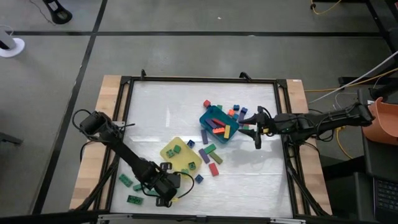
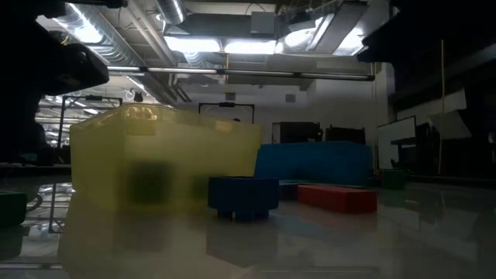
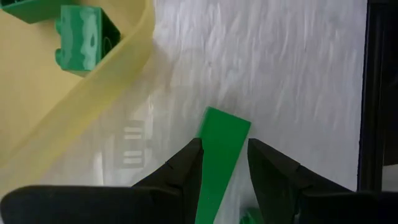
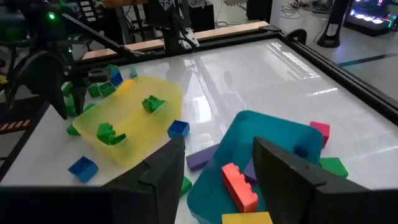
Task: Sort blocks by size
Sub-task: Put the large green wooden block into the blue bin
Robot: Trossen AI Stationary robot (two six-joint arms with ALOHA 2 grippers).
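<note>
Nearest the lens: left gripper (image 3: 225, 163) hovers over a green block (image 3: 219, 155) with its fingers part open, seen in the left wrist view, just beside the rim of the yellow tray (image 3: 93, 106).
Table: white work surface (image 1: 174, 106) carries both trays and the scattered blocks; the high view alone shows this whole layout.
Teal tray: teal-blue tray (image 1: 219, 128) sits near the middle-right, holding longer bars, an orange bar (image 4: 239, 185) among them.
Yellow tray: holds short green cubes, such as one green cube (image 3: 84, 38); it lies toward the table's near-left.
Right gripper: right gripper (image 1: 257, 129) hangs just beside the teal-blue tray with its fingers spread and nothing between them; it seems to be waiting.
Loose blocks: a purple bar (image 1: 206, 150), a red bar (image 1: 214, 168) and a blue cube (image 2: 242, 197) lie between and around the trays, not yet sorted.
Step in hand: likely lining up to grasp the green block.
Next move: judge its length first; if short, lift over the yellow rim and release inside.
View differences: low view shows the yellow tray's translucent wall and the blue cube close up, but neither gripper clearly; only the left wrist view shows that the green block is not yet gripped.
</note>
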